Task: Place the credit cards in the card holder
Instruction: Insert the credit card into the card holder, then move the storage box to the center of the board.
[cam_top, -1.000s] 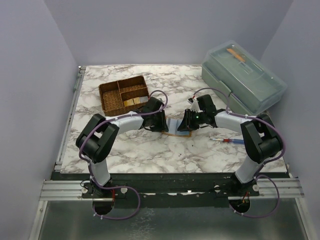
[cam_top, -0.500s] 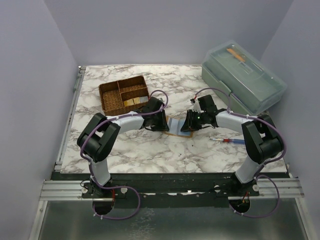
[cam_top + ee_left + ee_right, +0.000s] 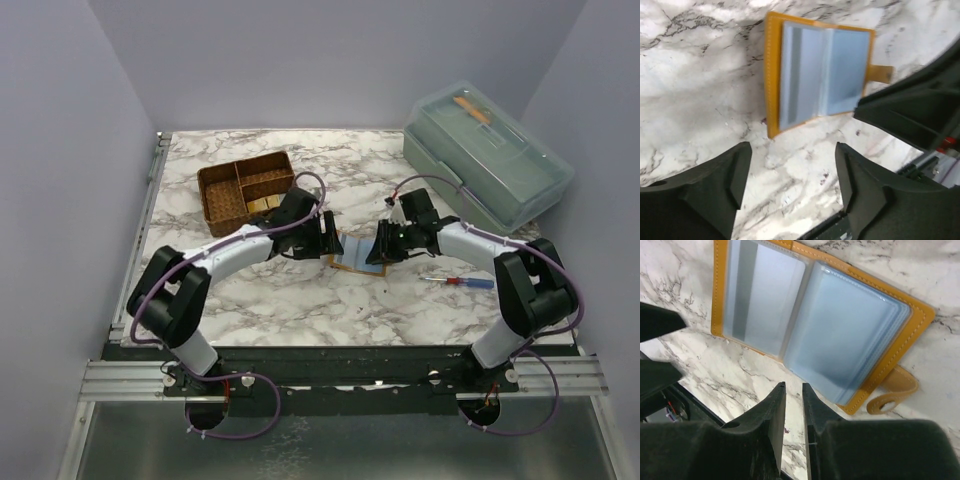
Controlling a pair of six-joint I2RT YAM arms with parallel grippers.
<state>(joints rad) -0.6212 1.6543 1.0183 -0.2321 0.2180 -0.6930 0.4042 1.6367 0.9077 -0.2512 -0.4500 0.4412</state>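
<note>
The top camera is looking down from above and behind my bases, far enough to be taking in the whole table (image 3: 300,300). My left wrist camera is looking down, close, over my open left gripper (image 3: 790,185). My right wrist camera is looking down even closer, over my narrow right gripper (image 3: 794,405). All three are sharing the card holder (image 3: 352,252) lying between my jaws.

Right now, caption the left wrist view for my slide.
Left pincer open above the marble table, the orange card holder lying open.
</note>
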